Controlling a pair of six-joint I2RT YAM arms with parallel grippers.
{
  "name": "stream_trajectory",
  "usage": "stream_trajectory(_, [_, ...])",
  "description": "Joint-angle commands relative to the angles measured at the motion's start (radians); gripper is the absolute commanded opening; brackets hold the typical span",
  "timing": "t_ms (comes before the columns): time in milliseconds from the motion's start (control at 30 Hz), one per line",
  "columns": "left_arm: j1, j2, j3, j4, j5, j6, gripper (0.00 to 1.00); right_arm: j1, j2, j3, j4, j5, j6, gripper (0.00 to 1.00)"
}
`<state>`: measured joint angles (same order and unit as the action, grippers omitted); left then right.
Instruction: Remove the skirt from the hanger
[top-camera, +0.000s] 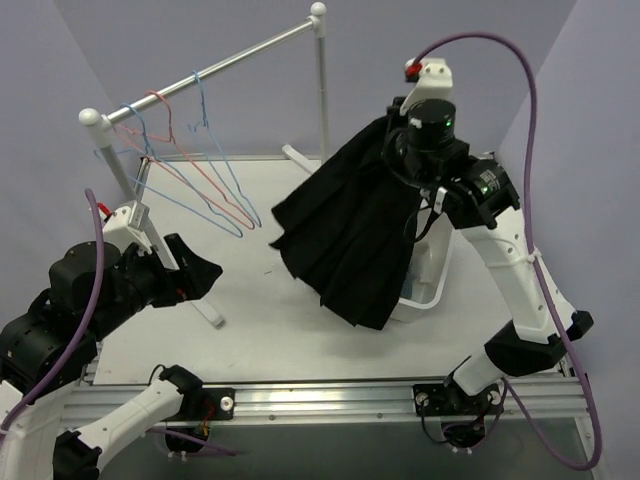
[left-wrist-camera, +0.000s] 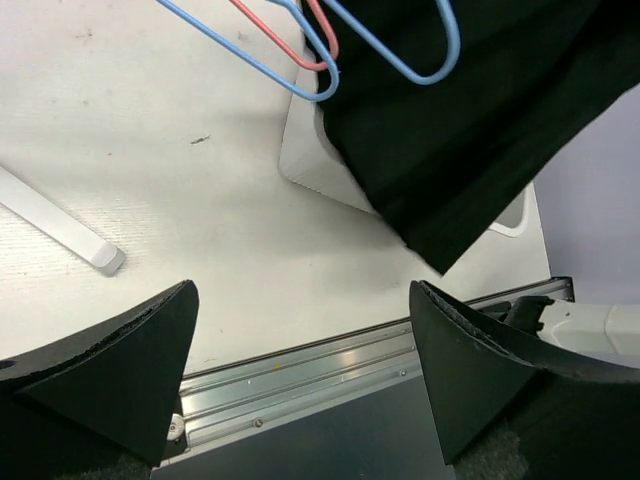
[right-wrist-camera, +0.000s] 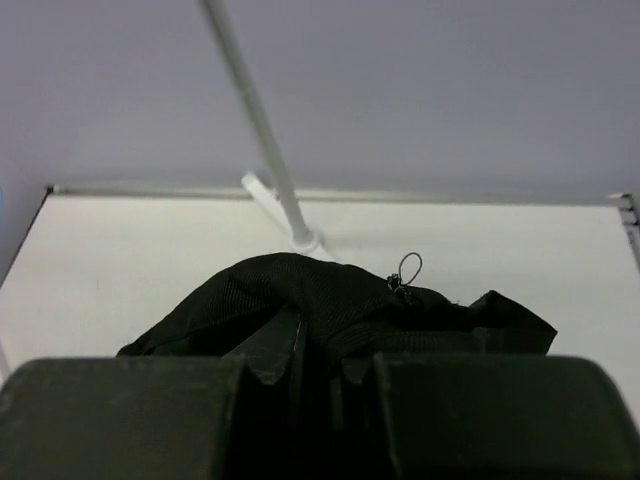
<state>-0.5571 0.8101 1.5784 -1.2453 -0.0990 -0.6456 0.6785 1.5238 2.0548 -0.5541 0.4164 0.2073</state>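
Observation:
The black pleated skirt (top-camera: 350, 240) hangs in the air, fanned out over the white tub (top-camera: 432, 292). My right gripper (top-camera: 398, 135) is shut on its top edge; in the right wrist view the skirt's fabric (right-wrist-camera: 300, 290) bunches between the closed fingers of that gripper (right-wrist-camera: 325, 345). Two light-blue hangers (top-camera: 240, 200) (top-camera: 150, 165) hang bare on the rail, apart from the skirt. My left gripper (top-camera: 200, 275) is high above the table at the left, open and holding nothing. In the left wrist view the gripper (left-wrist-camera: 303, 290) faces the skirt (left-wrist-camera: 470, 130) and a blue hanger (left-wrist-camera: 440, 60).
A pink hanger (top-camera: 190, 170) hangs between the blue ones on the white rail (top-camera: 220, 65). The rack's right post (top-camera: 322, 90) stands behind the skirt, and its left foot (top-camera: 205, 310) lies on the table by my left gripper. A metal rail (top-camera: 330, 398) runs along the near edge.

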Motion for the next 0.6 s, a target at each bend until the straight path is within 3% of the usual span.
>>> stream_trajectory(0, [0.0, -0.014, -0.009, 0.023, 0.016, -0.012, 0.95, -0.065, 0.062, 0.175, 0.082, -0.04, -0.1, 0.0])
stream_trajectory(133, [-0.001, -0.019, -0.012, 0.021, 0.018, -0.019, 0.95, -0.102, 0.119, 0.315, 0.108, -0.089, -0.1, 0.0])
stream_trajectory(233, [0.0, -0.015, -0.011, 0.018, 0.021, -0.019, 0.95, -0.111, 0.131, 0.314, 0.118, -0.149, -0.082, 0.0])
stream_trajectory(567, [0.0, -0.02, -0.047, 0.04, 0.025, -0.02, 0.95, -0.109, -0.107, -0.108, 0.19, -0.234, -0.025, 0.0])
